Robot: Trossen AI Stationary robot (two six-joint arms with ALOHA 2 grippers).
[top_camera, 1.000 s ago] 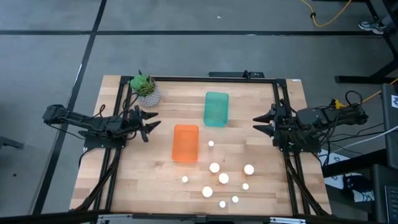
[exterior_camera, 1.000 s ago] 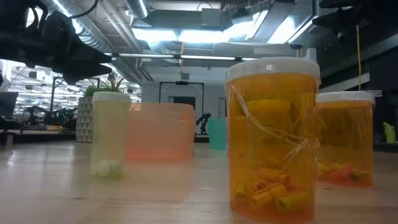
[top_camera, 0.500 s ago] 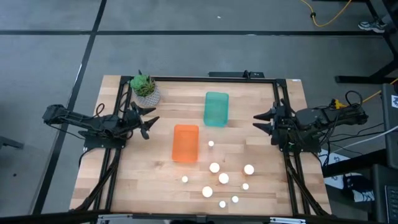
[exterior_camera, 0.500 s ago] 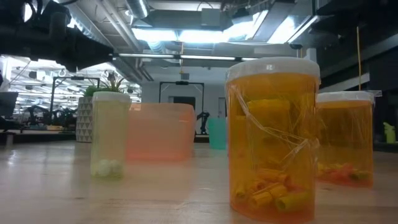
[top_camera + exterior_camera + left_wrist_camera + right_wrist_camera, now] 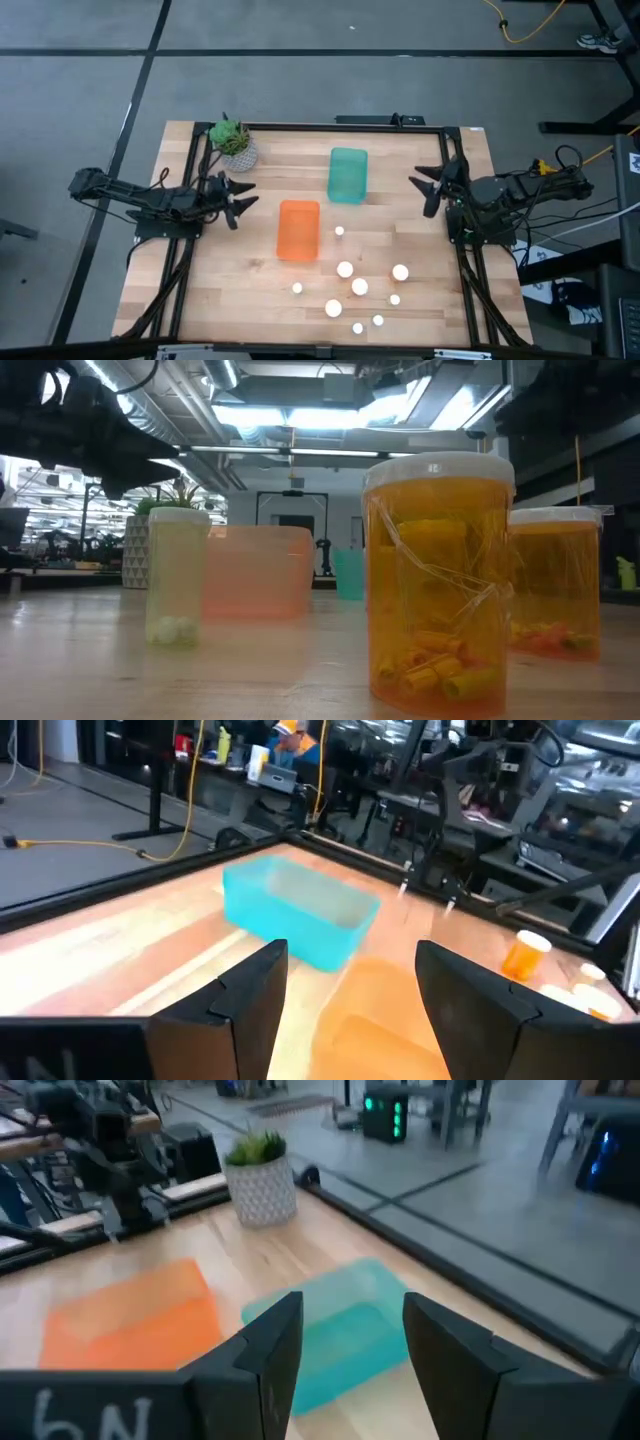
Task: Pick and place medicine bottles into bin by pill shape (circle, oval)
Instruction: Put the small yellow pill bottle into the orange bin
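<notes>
Even, soft light falls on the wooden table (image 5: 240, 280) in the high view, with only faint shadows under the arms and no harsh glare. In the low view the ceiling lights (image 5: 300, 415) blaze white and wash out the upper middle, while the arm shapes overhead show as near-black silhouettes. The nearest orange bottle (image 5: 438, 585) is sharp and glows from behind (creased film on it catches highlights); the pale bottle (image 5: 177, 575), the orange bin (image 5: 258, 572) and the room behind go soft. Both wrist views are blurry, except for the dark fingers (image 5: 250, 1005) close to the lens.
</notes>
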